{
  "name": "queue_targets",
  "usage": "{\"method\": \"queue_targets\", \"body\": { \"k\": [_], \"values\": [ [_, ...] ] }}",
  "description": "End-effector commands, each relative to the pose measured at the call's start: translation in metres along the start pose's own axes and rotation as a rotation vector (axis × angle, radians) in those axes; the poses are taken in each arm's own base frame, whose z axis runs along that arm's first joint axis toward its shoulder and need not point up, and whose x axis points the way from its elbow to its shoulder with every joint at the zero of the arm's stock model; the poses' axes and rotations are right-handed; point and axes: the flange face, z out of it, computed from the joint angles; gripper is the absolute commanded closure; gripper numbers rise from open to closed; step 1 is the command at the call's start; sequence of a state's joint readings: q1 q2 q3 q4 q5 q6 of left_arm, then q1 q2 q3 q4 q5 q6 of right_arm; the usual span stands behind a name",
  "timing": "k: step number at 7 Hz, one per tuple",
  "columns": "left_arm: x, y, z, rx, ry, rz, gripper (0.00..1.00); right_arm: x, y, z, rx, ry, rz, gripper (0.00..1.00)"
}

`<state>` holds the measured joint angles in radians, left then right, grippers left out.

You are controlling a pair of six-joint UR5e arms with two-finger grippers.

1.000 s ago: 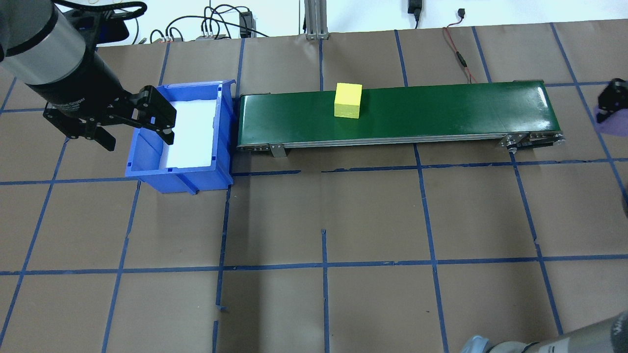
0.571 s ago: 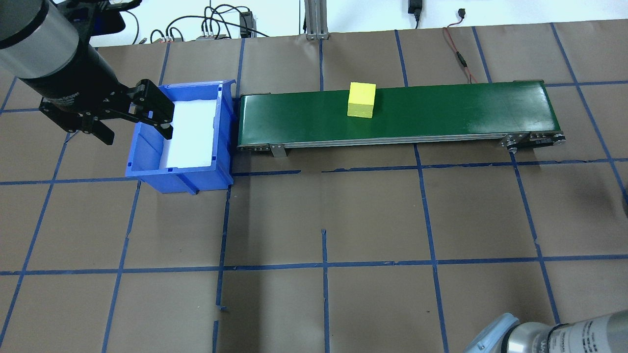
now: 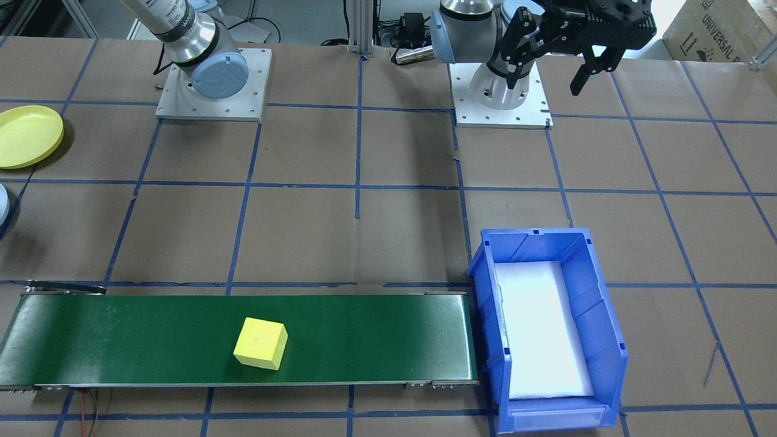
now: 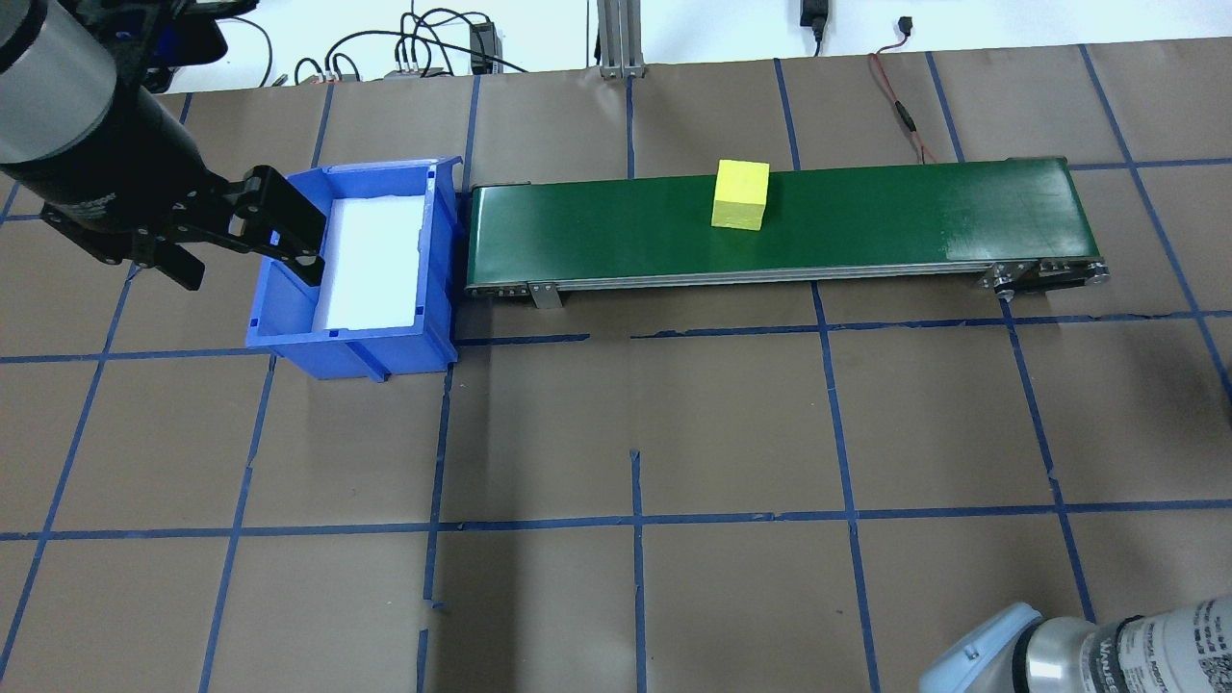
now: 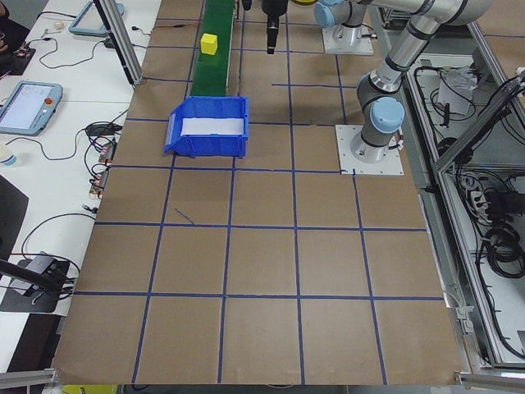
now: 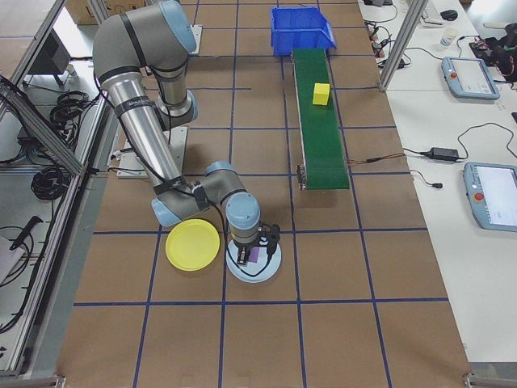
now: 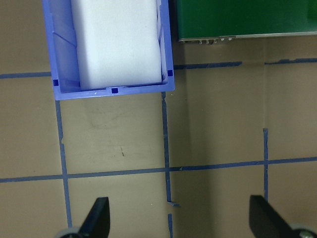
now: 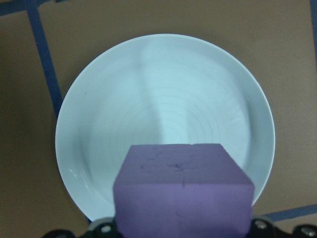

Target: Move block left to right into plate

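Front-facing view: yellow foam cube (image 3: 261, 343) sitting on green conveyor belt (image 3: 152, 340), left of middle in this view; blue bin (image 3: 549, 328) with white foam liner butting the belt's right end; yellow plate (image 3: 27, 135) at far left edge, well apart from the belt; left gripper (image 3: 561, 57) raised near its base plate, fingers spread, holding nothing. Overhead view: same cube (image 4: 740, 195) just left of the belt's middle (image 4: 616, 231); left gripper (image 4: 245, 255) spread above the bin's (image 4: 351, 337) left wall. Left-end view: cube (image 5: 209, 43) small and far along the belt, bin (image 5: 205, 135) nearer. Right-end view: right gripper (image 6: 253, 257) pointing down over a pale blue plate (image 6: 271, 271), purple block (image 6: 253, 254) between the fingers; yellow plate (image 6: 192, 244) just beside the pale one. Left wrist view: both fingertips (image 7: 96, 218) wide apart over brown paper, bin (image 7: 114, 89) ahead. Right wrist view: purple block (image 8: 183, 191) pinched above the pale blue plate (image 8: 163, 89).
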<state>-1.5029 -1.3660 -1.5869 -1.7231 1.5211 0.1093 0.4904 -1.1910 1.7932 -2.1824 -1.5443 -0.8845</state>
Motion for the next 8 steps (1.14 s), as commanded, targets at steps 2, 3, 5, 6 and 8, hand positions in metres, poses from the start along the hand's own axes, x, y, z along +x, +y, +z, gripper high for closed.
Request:
{"method": "queue_targets", "body": {
  "k": [2, 3, 5, 6, 8],
  "values": [
    [0.002, 0.002, 0.000, 0.000, 0.044, -0.005, 0.00, -0.013, -0.010, -0.011, 0.045, -0.023, -0.012, 0.00],
    [0.002, 0.003, -0.005, 0.010, 0.038, -0.003, 0.00, -0.051, -0.035, -0.042, 0.069, 0.003, -0.064, 0.00],
    [-0.003, -0.003, 0.010, -0.016, 0.055, -0.012, 0.00, -0.165, -0.062, -0.092, 0.019, -0.052, 0.011, 0.00],
    [-0.007, -0.005, 0.002, 0.000, 0.057, -0.016, 0.00, -0.217, -0.081, -0.097, 0.029, -0.052, 0.000, 0.00],
    [-0.020, -0.002, -0.006, 0.018, 0.056, -0.021, 0.00, -0.276, -0.123, -0.117, 0.109, -0.131, 0.009, 0.00]
  ]
}}
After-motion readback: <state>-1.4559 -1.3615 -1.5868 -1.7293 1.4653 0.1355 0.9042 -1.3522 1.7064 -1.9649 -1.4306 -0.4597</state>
